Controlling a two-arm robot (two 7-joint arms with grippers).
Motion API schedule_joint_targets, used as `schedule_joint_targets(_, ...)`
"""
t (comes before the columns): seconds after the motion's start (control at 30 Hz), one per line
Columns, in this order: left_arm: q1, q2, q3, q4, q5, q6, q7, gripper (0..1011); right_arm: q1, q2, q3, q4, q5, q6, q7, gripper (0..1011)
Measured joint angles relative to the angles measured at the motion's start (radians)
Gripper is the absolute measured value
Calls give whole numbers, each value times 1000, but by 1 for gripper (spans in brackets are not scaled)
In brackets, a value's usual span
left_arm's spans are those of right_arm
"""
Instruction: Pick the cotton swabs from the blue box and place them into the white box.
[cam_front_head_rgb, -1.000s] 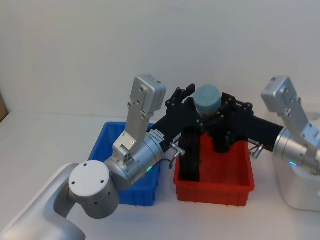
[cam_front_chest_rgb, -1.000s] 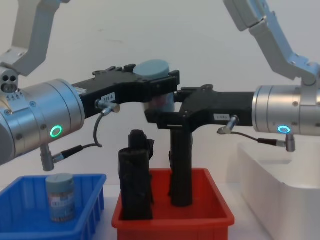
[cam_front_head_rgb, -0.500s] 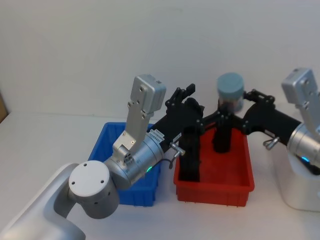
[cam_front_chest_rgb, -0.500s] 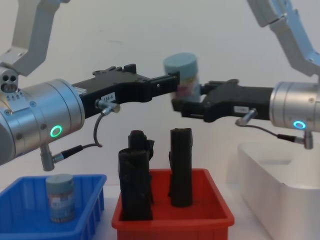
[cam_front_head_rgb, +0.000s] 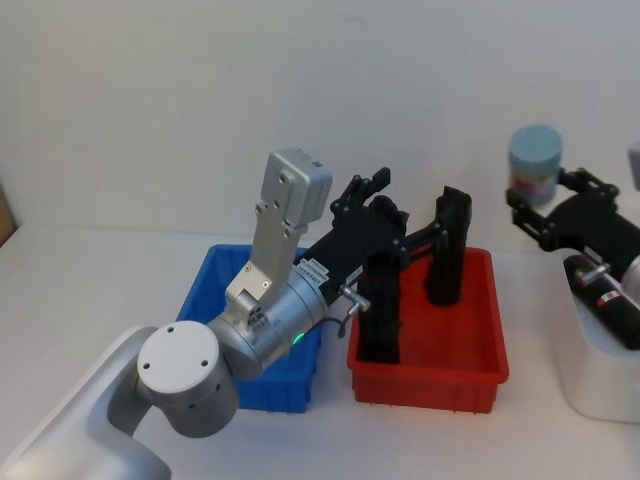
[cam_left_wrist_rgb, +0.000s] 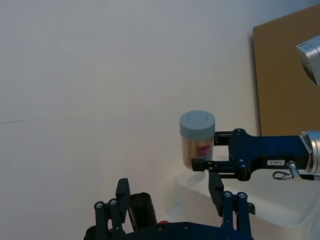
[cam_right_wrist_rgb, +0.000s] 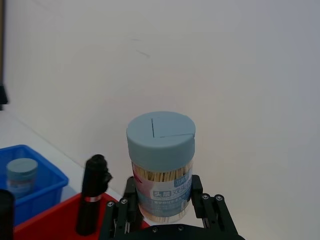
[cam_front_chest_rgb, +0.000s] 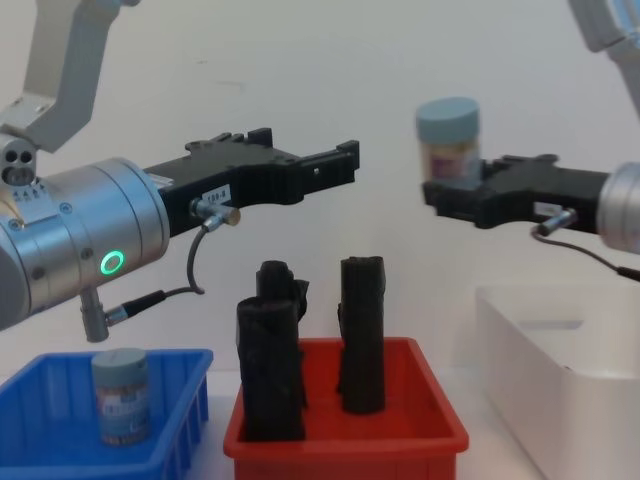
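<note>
Grey-blue lid up, one tub of cotton swabs (cam_front_chest_rgb: 448, 140) sits upright in my right gripper (cam_front_chest_rgb: 452, 190), whose fingers pinch it by its lower half. I hold it high in the air, above the near edge of the white box (cam_front_chest_rgb: 560, 400) and to the right of the red bin (cam_front_chest_rgb: 345, 435). From my right wrist, I see the sticks through the tub's clear wall and the pale label just above my fingers (cam_right_wrist_rgb: 200, 207).

My left gripper (cam_front_chest_rgb: 335, 170) hangs at about the same height, above the red bin, with its fingers spread and nothing between them; it is well apart from the held tub.

A second tub of swabs (cam_front_chest_rgb: 120, 395) stands upright in the blue box (cam_front_chest_rgb: 45, 450), at my left. Three tall black rolls (cam_front_chest_rgb: 270, 365) stand on end in the red bin, between the blue box and the white box.
</note>
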Motion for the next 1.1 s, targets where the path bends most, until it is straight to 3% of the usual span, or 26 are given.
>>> schedule_joint_targets(0.57,0,0,0,0,0,0,0,1000,-43,35,53,-7,50,63,-215,621)
schedule_joint_targets(1.1,0,0,0,0,0,0,0,1000,-61,50,98,28,93,130,-419,621)
